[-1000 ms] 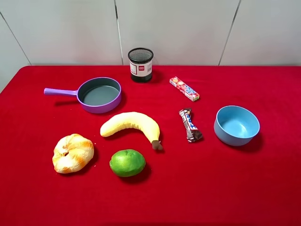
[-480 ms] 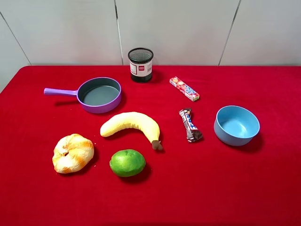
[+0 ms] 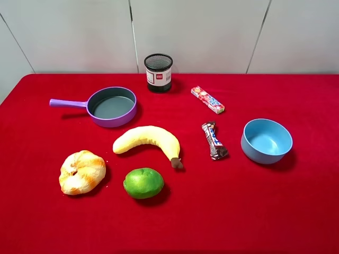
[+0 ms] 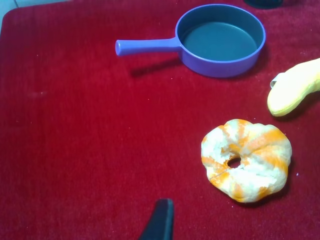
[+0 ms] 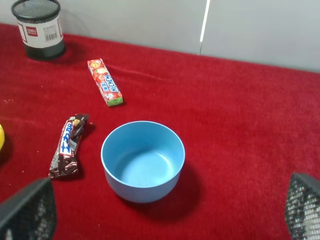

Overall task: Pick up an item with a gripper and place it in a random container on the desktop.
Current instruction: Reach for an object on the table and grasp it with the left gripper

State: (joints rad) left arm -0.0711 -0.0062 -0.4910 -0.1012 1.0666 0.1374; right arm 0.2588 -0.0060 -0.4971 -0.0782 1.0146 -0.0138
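Observation:
The green lime (image 3: 143, 182) lies on the red desktop (image 3: 222, 211) near the front, between the croissant and the banana's tip. The black mesh cup (image 3: 158, 72) stands upright at the back centre and also shows in the right wrist view (image 5: 38, 29). Neither arm shows in the exterior high view. My right gripper (image 5: 167, 205) is open and empty, with its fingers (image 5: 30, 210) wide apart, held high, well short of the blue bowl. Of my left gripper only one black fingertip (image 4: 160, 222) shows, near the croissant. The lime is out of both wrist views.
A purple-handled pan (image 3: 108, 106) sits at the back left and a tan croissant (image 3: 82, 172) at the front left. A yellow banana (image 3: 148, 140) lies mid-table. Two candy bars (image 3: 207, 99) (image 3: 214, 140) and a light-blue bowl (image 3: 266, 141) are on the right.

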